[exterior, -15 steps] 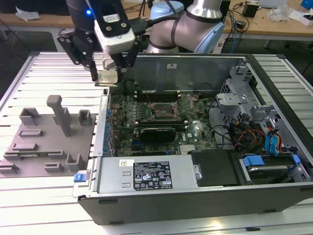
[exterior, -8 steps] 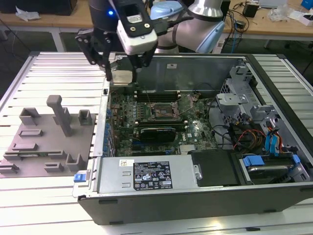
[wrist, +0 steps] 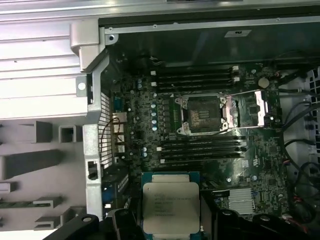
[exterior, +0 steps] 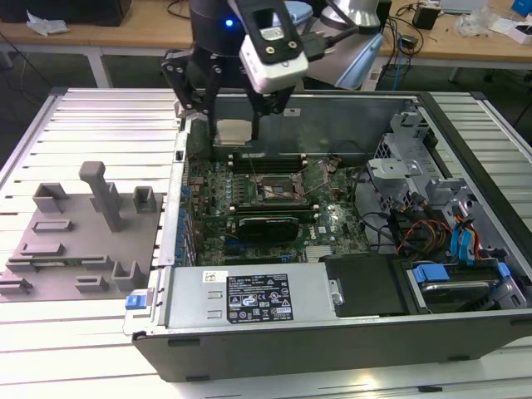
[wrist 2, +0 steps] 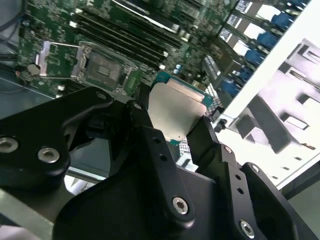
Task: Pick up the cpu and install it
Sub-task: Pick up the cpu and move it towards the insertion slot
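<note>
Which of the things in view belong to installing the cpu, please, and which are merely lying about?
Job in hand:
silvery square cpu chip, held in the black claw
open metal-framed processor socket

Lying about:
grey plastic fixture blocks
black graphics card
silver power supply box
</note>
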`<state>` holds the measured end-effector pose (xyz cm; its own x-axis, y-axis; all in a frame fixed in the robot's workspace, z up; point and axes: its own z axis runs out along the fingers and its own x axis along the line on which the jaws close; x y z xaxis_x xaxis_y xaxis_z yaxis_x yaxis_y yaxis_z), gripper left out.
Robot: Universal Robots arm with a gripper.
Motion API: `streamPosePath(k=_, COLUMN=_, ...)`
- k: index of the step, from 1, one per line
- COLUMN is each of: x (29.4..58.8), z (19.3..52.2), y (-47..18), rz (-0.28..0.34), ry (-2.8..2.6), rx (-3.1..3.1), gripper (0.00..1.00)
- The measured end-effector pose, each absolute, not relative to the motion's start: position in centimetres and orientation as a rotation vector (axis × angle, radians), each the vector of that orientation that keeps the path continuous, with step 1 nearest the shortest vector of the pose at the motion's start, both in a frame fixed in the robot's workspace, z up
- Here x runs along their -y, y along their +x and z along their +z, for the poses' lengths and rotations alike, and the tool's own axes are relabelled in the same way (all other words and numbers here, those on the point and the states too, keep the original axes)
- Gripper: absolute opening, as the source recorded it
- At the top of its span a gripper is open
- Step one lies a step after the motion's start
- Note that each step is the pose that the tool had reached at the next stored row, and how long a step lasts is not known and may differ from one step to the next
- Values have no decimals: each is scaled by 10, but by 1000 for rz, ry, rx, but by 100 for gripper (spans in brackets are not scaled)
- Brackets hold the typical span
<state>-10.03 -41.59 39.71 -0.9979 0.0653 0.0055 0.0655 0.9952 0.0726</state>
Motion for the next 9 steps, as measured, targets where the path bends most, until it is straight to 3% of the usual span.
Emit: streamPosePath(k=9, x=416, z=397, y=-86, rz=-114, ry=-103, rx=3135, gripper=55)
